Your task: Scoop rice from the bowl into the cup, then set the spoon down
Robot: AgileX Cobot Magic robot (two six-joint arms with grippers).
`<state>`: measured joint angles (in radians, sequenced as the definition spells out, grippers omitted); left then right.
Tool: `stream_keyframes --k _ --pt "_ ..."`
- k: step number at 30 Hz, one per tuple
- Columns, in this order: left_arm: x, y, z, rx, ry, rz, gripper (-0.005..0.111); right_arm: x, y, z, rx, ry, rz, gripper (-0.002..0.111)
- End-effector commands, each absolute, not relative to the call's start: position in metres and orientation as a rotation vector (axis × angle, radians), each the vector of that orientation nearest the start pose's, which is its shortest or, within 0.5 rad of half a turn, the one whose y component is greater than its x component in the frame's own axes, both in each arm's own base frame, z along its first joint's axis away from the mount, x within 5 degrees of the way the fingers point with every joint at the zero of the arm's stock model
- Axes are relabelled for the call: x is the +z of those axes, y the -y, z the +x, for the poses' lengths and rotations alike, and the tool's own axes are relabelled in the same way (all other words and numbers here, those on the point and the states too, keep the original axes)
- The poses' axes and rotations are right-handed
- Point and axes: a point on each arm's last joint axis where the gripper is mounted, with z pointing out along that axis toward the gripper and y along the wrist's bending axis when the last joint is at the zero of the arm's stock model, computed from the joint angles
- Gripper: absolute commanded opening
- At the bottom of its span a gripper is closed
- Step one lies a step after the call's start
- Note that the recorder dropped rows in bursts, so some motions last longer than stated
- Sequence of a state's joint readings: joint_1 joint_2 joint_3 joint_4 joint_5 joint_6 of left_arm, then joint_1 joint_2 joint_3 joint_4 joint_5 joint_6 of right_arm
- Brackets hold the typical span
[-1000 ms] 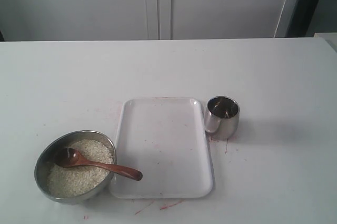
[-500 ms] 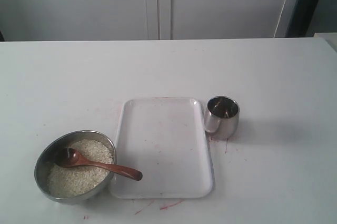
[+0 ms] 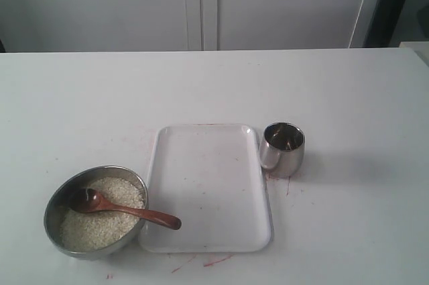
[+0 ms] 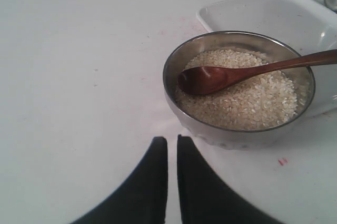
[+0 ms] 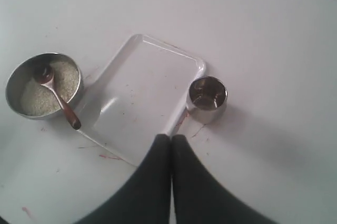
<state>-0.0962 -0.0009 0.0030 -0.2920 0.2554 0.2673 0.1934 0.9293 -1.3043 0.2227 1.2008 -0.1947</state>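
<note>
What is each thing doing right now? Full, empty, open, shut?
bowl: upright, partly filled
rice: heaped in the bowl
spoon: unheld, head on the rice, handle sticking out over the rim
cup: upright, no rice visible inside
tray: flat, nothing in it
left fingers: part open, holding nothing
right fingers: shut, holding nothing

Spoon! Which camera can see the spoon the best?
The left wrist view: the spoon is close and big there, its head lying on the rice in the bowl, though the handle's tip is cut off. The exterior view shows it whole but small; the right wrist view shows it tiny.
</note>
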Motion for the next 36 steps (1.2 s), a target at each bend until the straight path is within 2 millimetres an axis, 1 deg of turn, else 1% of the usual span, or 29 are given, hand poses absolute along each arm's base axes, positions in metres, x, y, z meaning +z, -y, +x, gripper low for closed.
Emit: stream_keyframes --k 1,3,4,6,9,12,15,18,21,23,25,26,30,31,33,35,36 --pt "0.191 0.012 0.054 -0.157 -1.725 0.121 0.014 0.443 -0.062 0.158 0.188 -2.235 -0.762 0.000" --pt "0.191 0.012 0.054 -0.157 -1.725 0.121 0.014 0.436 -0.070 0.168 0.112 -2.199 -0.958 0.000" --pt "0.191 0.012 0.054 -0.157 -1.725 0.121 0.014 0.432 -0.074 0.173 0.086 -2.204 -1.003 0.000" --pt "0.191 0.012 0.054 -0.157 -1.725 0.121 0.014 0.425 -0.084 0.181 0.079 -2.225 -1.048 0.000" --pt "0.191 0.012 0.054 -0.157 -1.725 0.121 0.014 0.414 -0.107 0.187 0.086 -2.258 -1.110 0.000" --pt "0.191 0.012 0.054 -0.157 -1.725 0.121 0.014 0.400 -0.132 0.193 0.017 -2.312 -1.126 0.000" --pt "0.191 0.012 0.054 -0.157 -1.725 0.121 0.014 0.386 -0.163 0.190 -0.019 -2.327 -1.190 0.000" --pt "0.191 0.012 0.054 -0.157 -1.725 0.121 0.014 0.365 -0.201 0.181 -0.006 -2.335 -1.332 0.000" --pt "0.191 0.012 0.054 -0.157 -1.725 0.121 0.014 0.336 -0.233 0.180 -0.018 -2.402 -1.409 0.000" --pt "0.191 0.012 0.054 -0.157 -1.725 0.121 0.014 0.317 -0.246 0.183 -0.016 -2.455 -1.456 0.000" --pt "0.191 0.012 0.054 -0.157 -1.725 0.121 0.014 0.302 -0.253 0.188 -0.026 -2.495 -1.484 0.000" --pt "0.191 0.012 0.054 -0.157 -1.725 0.121 0.014 0.297 -0.255 0.194 -0.033 -2.510 -1.490 0.000" --pt "0.191 0.012 0.054 -0.157 -1.725 0.121 0.014 0.301 -0.263 0.213 0.073 -2.514 -1.477 0.000" --pt "0.191 0.012 0.054 -0.157 -1.725 0.121 0.014 0.307 -0.268 0.229 0.131 -2.506 -1.460 0.000" --pt "0.191 0.012 0.054 -0.157 -1.725 0.121 0.014 0.314 -0.274 0.246 0.141 -2.479 -1.428 0.000" --pt "0.191 0.012 0.054 -0.157 -1.725 0.121 0.014 0.318 -0.282 0.256 0.146 -2.448 -1.430 0.000" --pt "0.191 0.012 0.054 -0.157 -1.725 0.121 0.014 0.316 -0.289 0.259 0.154 -2.441 -1.435 0.000"
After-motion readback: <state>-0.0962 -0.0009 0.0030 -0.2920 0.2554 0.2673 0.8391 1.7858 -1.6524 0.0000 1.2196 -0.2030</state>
